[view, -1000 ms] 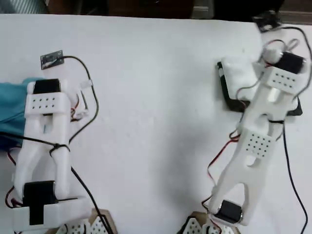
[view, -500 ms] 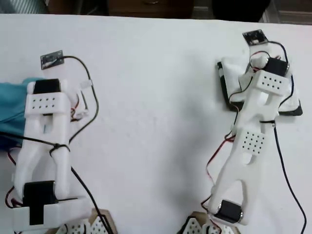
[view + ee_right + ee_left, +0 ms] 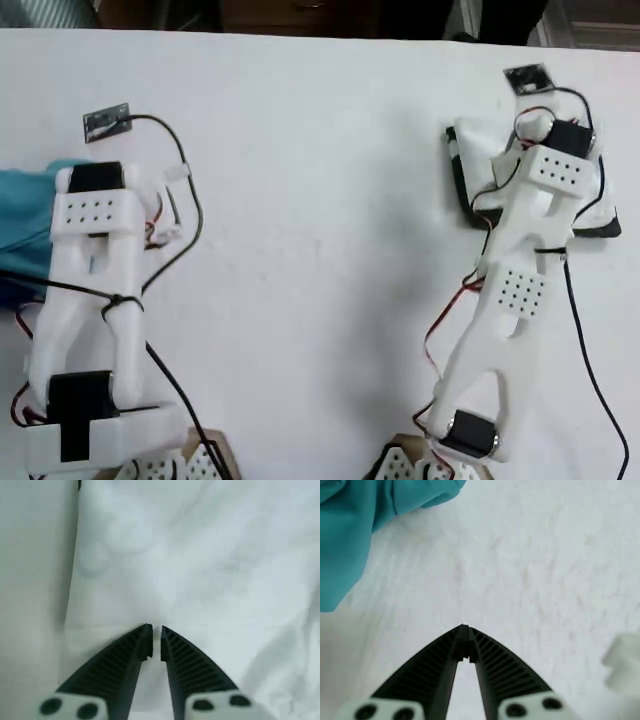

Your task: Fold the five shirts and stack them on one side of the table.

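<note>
White right arm (image 3: 510, 290) extends over the folded shirts (image 3: 478, 148).

The white table (image 3: 545, 555), faintly smudged, spreads under and ahead of the left gripper (image 3: 464, 630). Dark furniture (image 3: 300, 12) stands well beyond it, past the table's far edge. Wooden boards (image 3: 222, 452) lie well behind it.

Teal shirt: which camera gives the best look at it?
The left wrist view: the teal shirt lies close, its rumpled edge plain on the table. The high view catches a part at the table's left edge, beside the left arm.
</note>
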`<action>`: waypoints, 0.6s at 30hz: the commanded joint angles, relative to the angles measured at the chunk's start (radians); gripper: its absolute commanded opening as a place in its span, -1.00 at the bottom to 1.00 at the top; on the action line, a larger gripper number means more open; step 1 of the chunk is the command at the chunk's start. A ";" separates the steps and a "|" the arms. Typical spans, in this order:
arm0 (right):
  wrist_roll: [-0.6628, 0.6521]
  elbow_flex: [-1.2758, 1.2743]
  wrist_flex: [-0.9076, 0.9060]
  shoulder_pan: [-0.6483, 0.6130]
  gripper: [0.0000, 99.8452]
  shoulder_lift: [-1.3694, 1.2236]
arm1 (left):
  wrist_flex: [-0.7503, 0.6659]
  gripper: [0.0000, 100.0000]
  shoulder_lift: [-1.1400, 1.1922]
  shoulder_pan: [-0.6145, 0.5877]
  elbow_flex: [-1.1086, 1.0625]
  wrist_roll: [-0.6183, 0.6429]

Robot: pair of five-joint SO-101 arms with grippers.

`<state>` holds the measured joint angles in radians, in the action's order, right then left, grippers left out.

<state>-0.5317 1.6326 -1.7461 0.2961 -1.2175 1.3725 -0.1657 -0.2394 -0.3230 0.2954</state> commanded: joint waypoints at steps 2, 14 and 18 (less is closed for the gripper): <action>0.058 0.029 -0.021 0.012 -0.94 0.142 | -0.012 -0.95 -0.044 -0.011 0.004 -0.006; 0.081 0.032 -0.021 0.015 -0.96 -0.114 | -0.012 -0.95 -0.044 -0.011 0.005 -0.006; 0.081 0.035 -0.022 0.018 -0.96 -0.107 | -0.012 -0.95 -0.044 -0.011 0.005 -0.006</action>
<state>-0.4549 1.6479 -1.7461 0.2961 -1.3295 1.3725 -0.1657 -0.2394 -0.3230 0.2954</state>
